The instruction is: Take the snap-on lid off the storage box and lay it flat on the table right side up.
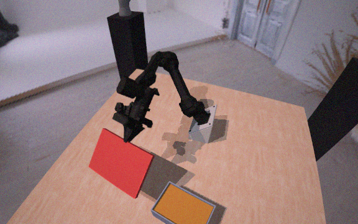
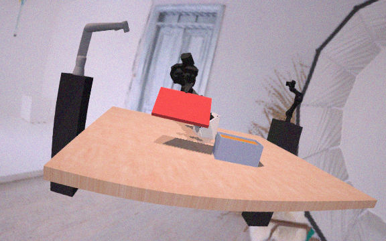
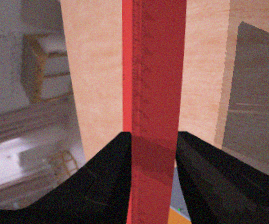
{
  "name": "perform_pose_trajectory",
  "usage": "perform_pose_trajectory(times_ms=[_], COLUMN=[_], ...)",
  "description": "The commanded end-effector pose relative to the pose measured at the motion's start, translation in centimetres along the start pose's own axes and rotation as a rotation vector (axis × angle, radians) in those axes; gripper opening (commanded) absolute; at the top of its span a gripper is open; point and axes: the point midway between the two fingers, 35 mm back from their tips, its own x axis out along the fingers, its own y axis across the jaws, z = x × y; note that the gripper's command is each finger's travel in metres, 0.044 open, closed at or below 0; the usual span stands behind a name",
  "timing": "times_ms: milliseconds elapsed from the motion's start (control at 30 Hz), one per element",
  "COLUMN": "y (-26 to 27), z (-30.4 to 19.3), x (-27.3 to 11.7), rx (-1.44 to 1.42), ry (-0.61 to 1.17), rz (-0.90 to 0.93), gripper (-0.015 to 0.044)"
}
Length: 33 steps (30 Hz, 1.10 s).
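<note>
The red lid (image 1: 120, 163) (image 2: 183, 107) (image 3: 157, 75) hangs in the air, tilted, above the table and to the left of the box in the top view. My gripper (image 1: 127, 140) (image 2: 187, 91) (image 3: 153, 141) is shut on the lid's edge; in the wrist view one finger is on each side of it. The storage box (image 1: 183, 205) (image 2: 236, 150) is blue-grey, stands upright on the table and is open at the top, showing orange inside. A corner of the box shows low in the wrist view. The lid's far face is hidden in the top and exterior views.
The wooden table (image 1: 260, 155) (image 2: 129, 161) bears the box and my arm's pale base mount (image 1: 211, 119) (image 2: 210, 130). Shadows of the lid and arm fall between the lid and the box. Dark pedestals (image 1: 127, 43) (image 2: 285, 137) stand beyond the table.
</note>
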Motion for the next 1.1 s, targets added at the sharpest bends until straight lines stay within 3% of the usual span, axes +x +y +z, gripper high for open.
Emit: perform_pose_trajectory(times_ms=[0,1067], y=[0.4,-0.2], z=[1.0,5.6], x=[-0.3,-0.5], rx=[0.007,0.006], ry=[0.001,-0.002], rz=[0.018,0.021], gripper=[0.0,0.0])
